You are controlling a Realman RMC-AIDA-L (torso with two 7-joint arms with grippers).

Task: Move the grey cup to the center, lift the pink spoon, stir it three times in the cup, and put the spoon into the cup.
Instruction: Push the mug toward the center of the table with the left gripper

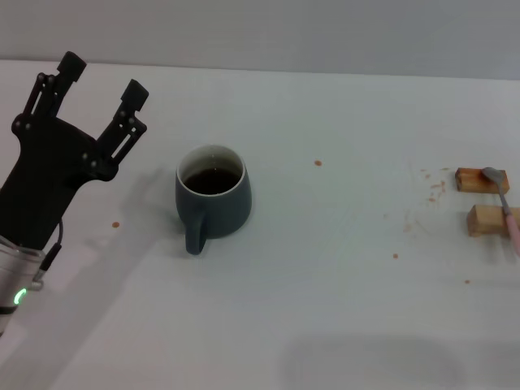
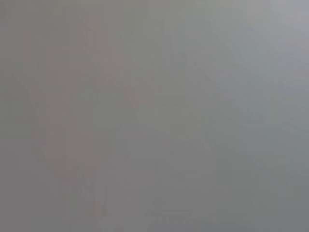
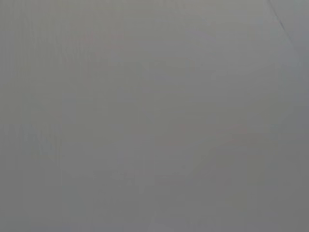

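The left claw (image 1: 101, 80) is hovering spread apart, grasping nothing, above the table (image 1: 325, 309). The grey cup (image 1: 213, 200) is sitting just right of it. The pink spoon (image 1: 504, 203) is lying far right across two wooden blocks (image 1: 481, 199).

Grey cup (image 1: 213, 201): dark slate-grey outside, pale inner rim, dark brown liquid seen inside. Pink spoon (image 1: 504, 203): pale pink handle, grey metallic bowl. Two wooden blocks (image 1: 487, 219): light brown-orange. Tabletop (image 1: 325, 284): plain white, dotted with small orange-brown specks. Left claw (image 1: 101, 81): matte black, silver wrist section below with small green light. Wall behind: plain grey. Both wrist views filled by uniform grey, no pattern made out.
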